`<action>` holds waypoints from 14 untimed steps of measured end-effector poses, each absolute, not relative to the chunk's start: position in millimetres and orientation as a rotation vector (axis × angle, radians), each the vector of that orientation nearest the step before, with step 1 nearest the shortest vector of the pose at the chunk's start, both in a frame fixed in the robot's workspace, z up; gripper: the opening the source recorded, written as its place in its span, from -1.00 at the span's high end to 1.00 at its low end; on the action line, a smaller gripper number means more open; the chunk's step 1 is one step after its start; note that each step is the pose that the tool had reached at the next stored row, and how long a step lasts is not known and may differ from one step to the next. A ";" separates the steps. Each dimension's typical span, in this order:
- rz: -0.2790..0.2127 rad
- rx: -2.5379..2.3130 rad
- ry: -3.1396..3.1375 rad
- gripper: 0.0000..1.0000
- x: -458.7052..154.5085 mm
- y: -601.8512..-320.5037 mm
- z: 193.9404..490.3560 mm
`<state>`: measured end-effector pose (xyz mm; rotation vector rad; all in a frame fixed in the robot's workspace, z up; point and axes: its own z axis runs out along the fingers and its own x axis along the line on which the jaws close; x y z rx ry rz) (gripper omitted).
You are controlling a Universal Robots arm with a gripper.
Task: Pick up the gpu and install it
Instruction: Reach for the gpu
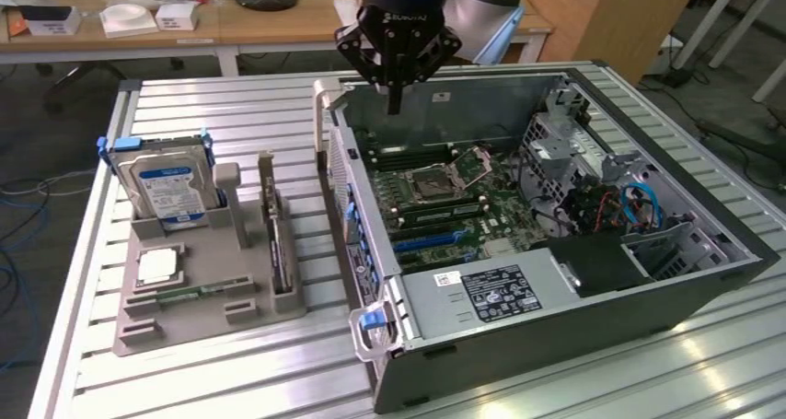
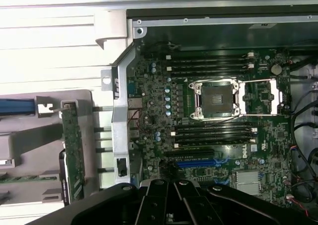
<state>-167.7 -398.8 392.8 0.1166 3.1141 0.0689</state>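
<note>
Nearest, noted a grey holder tray (image 1: 197,318) on the slatted table (image 1: 184,382), with the open computer case (image 1: 590,290) just beside it. Found the gpu (image 1: 280,251) standing edge-on in a slot of that tray, untouched and apart from the case. Judged light, stiff and fragile: a thin bare board, best pinched across its thickness at the exposed upper edge, clear of components and contacts. Behind it, noted a hard drive (image 1: 172,189) upright in its cradle. Farthest, found the gripper (image 1: 395,106) hanging over the case's far wall, jaws closed on nothing, well apart from the gpu.
</note>
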 end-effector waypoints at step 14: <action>0.069 0.117 3.116 0.80 -184.4 -398.8 392.3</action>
